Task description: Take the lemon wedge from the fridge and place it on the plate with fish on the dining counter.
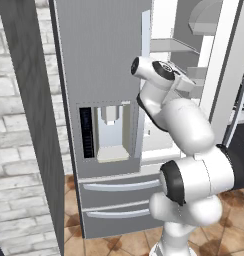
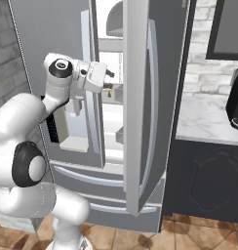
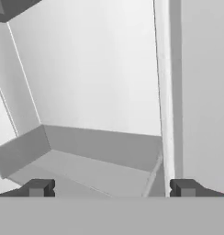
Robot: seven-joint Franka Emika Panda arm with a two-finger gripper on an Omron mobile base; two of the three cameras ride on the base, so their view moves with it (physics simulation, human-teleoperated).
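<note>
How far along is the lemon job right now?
Done: the fridge stands open. In hand: the open claw reaches between its doors, empty, by a small yellow-green bit that may be the lemon wedge. Left: grasping it and carrying it to the fish plate.

Room: whitewashed brick wall (image 1: 14, 150) at left, with a tall grey panel (image 1: 31, 125) standing near it; floor is terracotta tile (image 1: 119, 242) in a diagonal pattern. At right, a dark base cabinet (image 2: 208, 180) with a white marble top (image 2: 208, 119) sits below a pale brick backsplash (image 2: 201, 68). A black appliance (image 2: 236, 102) stands on that top at the far right edge; dark framed panel (image 2: 230, 27) above; lighting even.
</note>
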